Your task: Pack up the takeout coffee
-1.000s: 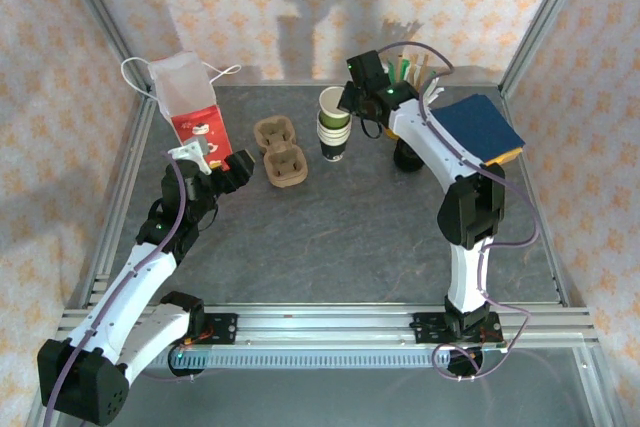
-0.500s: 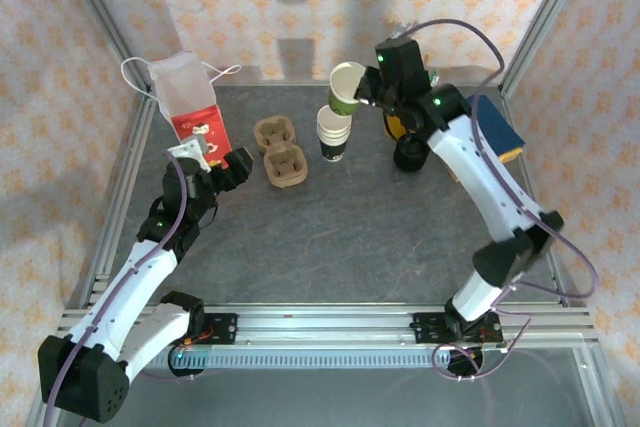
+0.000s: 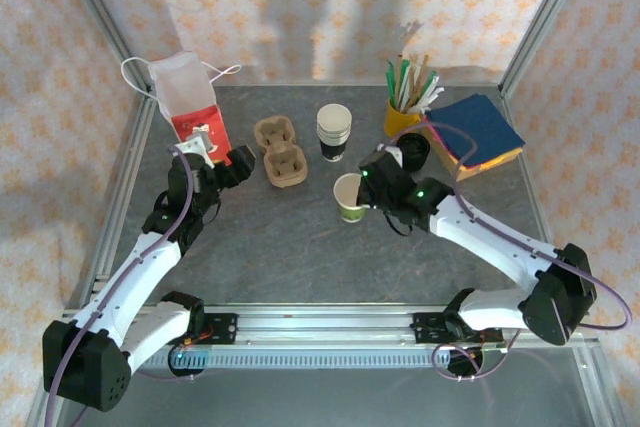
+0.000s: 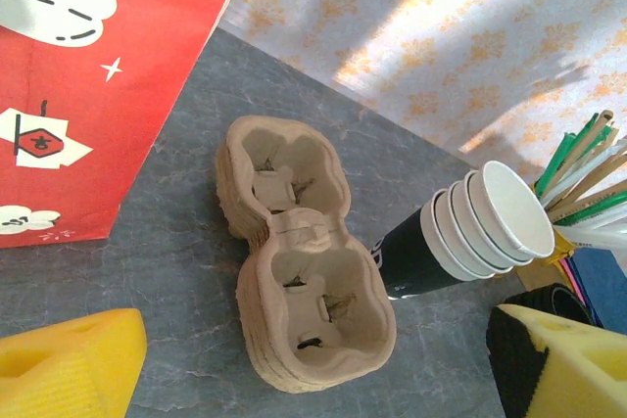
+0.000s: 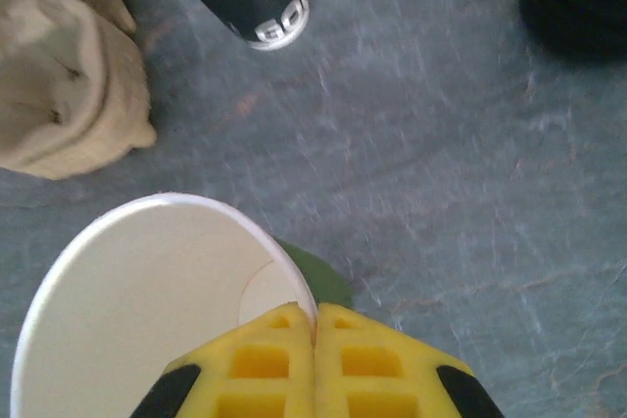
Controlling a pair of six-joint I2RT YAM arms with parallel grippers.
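The right tool (image 5: 314, 325), fully closed, is pinching the pale green paper cup (image 3: 349, 197) by its rim, seemingly keeping it upright for the brown pulp carrier (image 3: 281, 154) at ten o'clock, while the left tool (image 3: 232, 169) is hovering wide open, empty

walls: pale wallpaper (image 3: 330, 7) with orange flower motifs, back and both sides | light: soft bright patches and grey shadows across back wall | table top (image 3: 300, 257): dark grey, stone-veined, matte | frame: aluminium posts (image 3: 538, 22) at corners, aluminium rail (image 3: 330, 325) along near edge
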